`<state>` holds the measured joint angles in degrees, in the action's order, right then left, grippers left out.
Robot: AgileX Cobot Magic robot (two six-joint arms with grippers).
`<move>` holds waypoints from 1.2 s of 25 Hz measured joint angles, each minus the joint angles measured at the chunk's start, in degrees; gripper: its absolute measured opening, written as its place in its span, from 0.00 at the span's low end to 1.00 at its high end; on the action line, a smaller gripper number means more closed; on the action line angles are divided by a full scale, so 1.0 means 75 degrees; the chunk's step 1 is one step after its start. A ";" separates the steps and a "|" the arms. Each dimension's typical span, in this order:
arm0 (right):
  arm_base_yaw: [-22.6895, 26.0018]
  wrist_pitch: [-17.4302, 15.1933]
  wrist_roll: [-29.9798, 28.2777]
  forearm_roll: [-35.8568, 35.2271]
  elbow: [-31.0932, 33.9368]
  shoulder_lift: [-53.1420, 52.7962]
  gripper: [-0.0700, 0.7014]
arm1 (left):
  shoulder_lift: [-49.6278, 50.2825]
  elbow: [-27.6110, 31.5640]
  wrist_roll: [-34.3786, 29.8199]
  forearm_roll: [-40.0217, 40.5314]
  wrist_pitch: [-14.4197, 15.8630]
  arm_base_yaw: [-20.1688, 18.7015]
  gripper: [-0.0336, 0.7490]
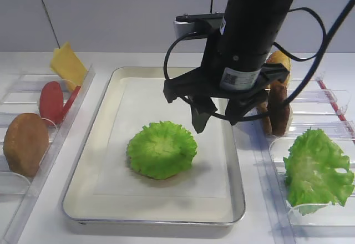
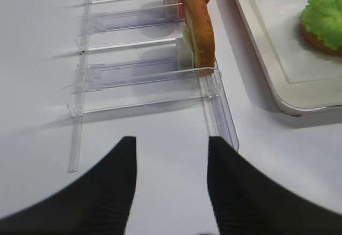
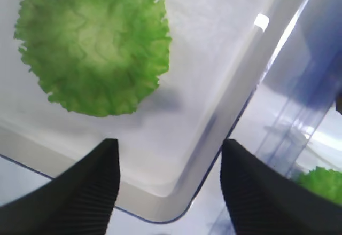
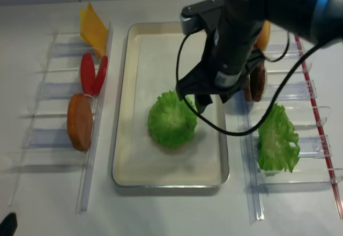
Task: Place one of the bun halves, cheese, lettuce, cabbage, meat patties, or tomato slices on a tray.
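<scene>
The round ruffled lettuce (image 1: 161,148) lies in the middle of the silver tray (image 1: 111,144). The left wrist view shows the lettuce (image 2: 323,16) resting on a bun half (image 2: 315,36). My right gripper (image 1: 217,123) hangs just above the tray, to the right of the lettuce, open and holding nothing. In its wrist view the lettuce (image 3: 93,45) lies ahead of the spread fingers, and the tray's corner rim (image 3: 214,133) runs between them. My left gripper (image 2: 171,141) is open over bare table in front of the left clear rack, nothing between its fingers.
The left clear rack holds yellow cheese (image 1: 67,64), red tomato slices (image 1: 52,101) and an upright bun half (image 1: 25,143). The right rack holds a larger green leaf (image 1: 317,169), dark meat patties (image 1: 277,111) and another bun half (image 1: 279,61) behind the arm.
</scene>
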<state>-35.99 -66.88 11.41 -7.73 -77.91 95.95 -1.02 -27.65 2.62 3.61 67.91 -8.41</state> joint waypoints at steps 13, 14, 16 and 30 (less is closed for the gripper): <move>0.0000 -0.0482 0.0242 -0.0067 0.0000 -0.1090 0.67 | 0.0000 0.0000 0.0000 0.0000 0.0000 0.0000 0.42; 0.0000 -0.0494 0.0242 -0.0097 0.0000 -0.1241 0.67 | 0.0000 0.0000 0.0000 0.0000 0.0000 0.0000 0.42; 0.0000 -0.0498 0.0242 -0.0146 0.0000 -0.1595 0.67 | 0.0000 0.0000 0.0000 0.0000 0.0000 0.0000 0.42; 0.0000 -0.0671 0.0242 -0.0055 0.0942 -0.4129 0.67 | 0.0000 0.0000 0.0000 0.0000 0.0000 0.0000 0.42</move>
<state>-35.99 -71.91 13.22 -8.14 -70.84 64.98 -1.02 -27.65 2.62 3.61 67.91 -8.41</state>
